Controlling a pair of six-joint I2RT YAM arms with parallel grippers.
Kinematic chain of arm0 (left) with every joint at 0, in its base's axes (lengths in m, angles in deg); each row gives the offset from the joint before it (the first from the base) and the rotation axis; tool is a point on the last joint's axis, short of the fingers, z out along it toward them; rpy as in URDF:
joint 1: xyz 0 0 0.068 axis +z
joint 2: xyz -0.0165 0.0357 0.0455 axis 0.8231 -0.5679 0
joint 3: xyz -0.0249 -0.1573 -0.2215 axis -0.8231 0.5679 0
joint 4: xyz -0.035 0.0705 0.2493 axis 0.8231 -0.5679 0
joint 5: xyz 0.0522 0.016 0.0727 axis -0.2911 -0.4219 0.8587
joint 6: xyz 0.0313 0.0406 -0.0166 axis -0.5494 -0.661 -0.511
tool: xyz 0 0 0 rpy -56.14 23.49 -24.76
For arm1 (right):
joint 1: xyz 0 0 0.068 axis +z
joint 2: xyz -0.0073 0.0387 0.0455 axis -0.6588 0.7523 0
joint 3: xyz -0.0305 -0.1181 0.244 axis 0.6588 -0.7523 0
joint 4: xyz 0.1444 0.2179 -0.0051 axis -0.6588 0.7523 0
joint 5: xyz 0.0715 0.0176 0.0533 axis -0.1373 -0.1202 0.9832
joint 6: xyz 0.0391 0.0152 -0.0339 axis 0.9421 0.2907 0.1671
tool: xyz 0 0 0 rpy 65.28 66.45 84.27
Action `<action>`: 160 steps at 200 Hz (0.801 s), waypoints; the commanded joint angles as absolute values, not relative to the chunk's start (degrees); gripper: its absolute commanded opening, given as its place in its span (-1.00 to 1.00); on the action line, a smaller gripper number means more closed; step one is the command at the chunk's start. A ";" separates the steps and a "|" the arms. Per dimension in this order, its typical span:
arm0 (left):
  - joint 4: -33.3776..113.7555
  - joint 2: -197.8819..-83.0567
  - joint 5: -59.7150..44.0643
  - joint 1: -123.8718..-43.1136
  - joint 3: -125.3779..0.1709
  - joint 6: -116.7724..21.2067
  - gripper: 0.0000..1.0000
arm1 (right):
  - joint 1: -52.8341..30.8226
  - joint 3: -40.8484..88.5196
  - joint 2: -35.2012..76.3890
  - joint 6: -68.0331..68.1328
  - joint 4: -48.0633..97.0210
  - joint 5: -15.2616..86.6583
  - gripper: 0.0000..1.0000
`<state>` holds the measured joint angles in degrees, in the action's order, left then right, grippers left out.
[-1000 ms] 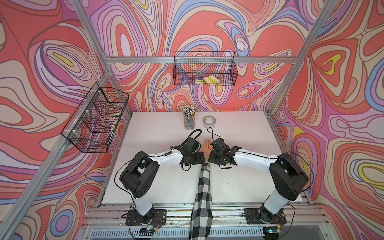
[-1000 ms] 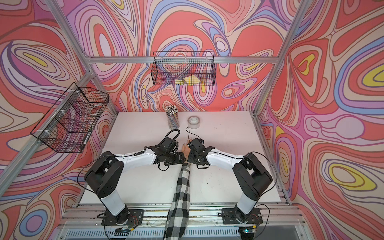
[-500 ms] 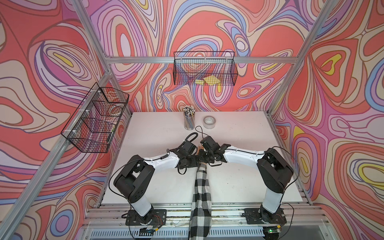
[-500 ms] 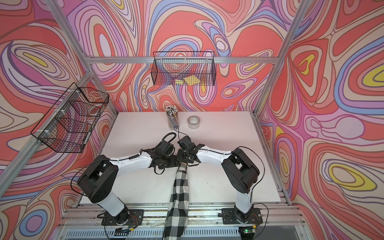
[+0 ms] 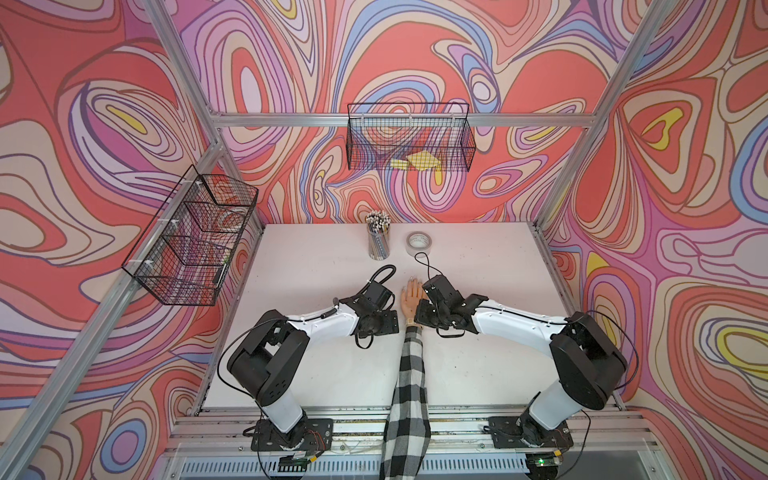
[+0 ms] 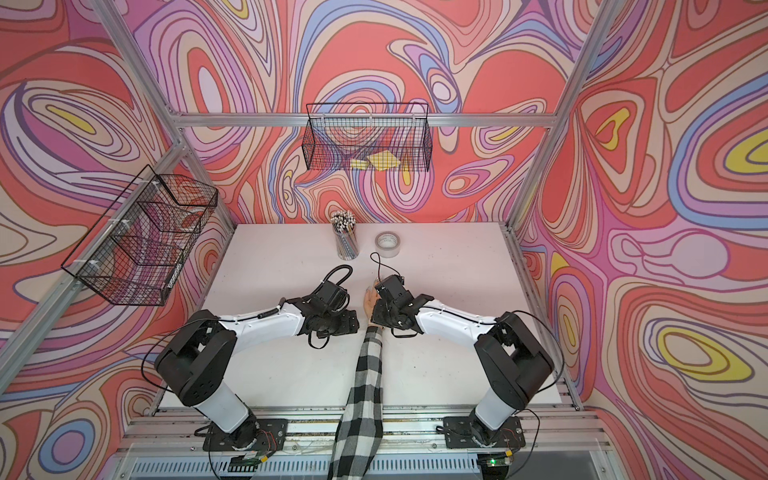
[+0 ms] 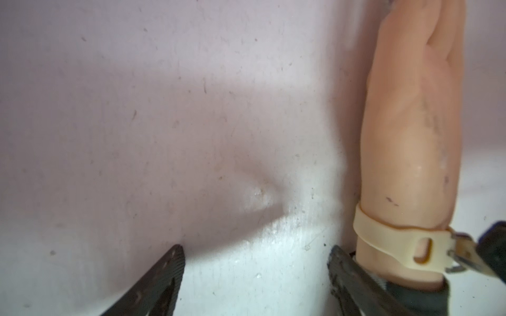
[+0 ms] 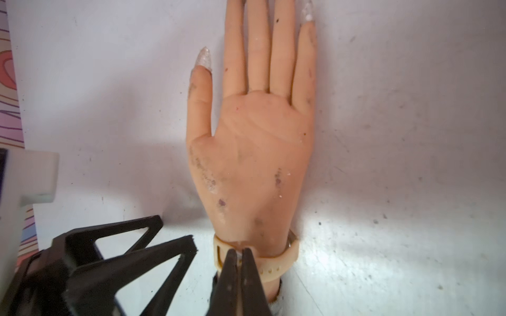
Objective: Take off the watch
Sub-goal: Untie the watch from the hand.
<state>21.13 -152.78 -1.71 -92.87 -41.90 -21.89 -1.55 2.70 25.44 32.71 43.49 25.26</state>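
A mannequin hand (image 8: 254,153) lies palm up on the white table, its arm in a black-and-white checked sleeve (image 5: 409,386). The watch (image 8: 273,262) has a cream strap around the wrist and also shows in the left wrist view (image 7: 383,232) and in a top view (image 5: 412,321). My right gripper (image 8: 238,253) is shut on the strap at its buckle end (image 7: 462,246). It comes in from the wrist's right side in both top views (image 5: 420,318) (image 6: 377,316). My left gripper (image 7: 256,257) stands open on the table, left of the wrist (image 5: 390,324), with nothing between its fingers.
A cup of pencils (image 5: 378,243) and a grey tape roll (image 5: 419,242) stand at the back of the table (image 5: 490,266). A wire basket (image 5: 409,139) hangs on the back wall. Another wire basket (image 5: 191,237) hangs on the left wall. Cables loop above both wrists.
Half a second ago the right arm reached further left over the hand, and the sleeve lay shifted. Now both arms flank the wrist as they did a second ago.
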 commanded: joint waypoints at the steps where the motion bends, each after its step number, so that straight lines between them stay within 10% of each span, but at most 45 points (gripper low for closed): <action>1: 17.45 -154.60 -3.11 -93.19 -41.92 -21.50 0.68 | -1.66 0.12 24.90 33.83 44.47 22.45 -1.00; 160: 15.01 -153.37 -3.53 -93.19 -46.51 -23.60 0.68 | -2.01 2.38 19.46 28.67 50.11 18.35 -1.00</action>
<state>16.92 -153.16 -3.08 -92.91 -44.94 -23.03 -1.72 0.34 20.02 31.24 47.34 21.09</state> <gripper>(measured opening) 0.839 0.049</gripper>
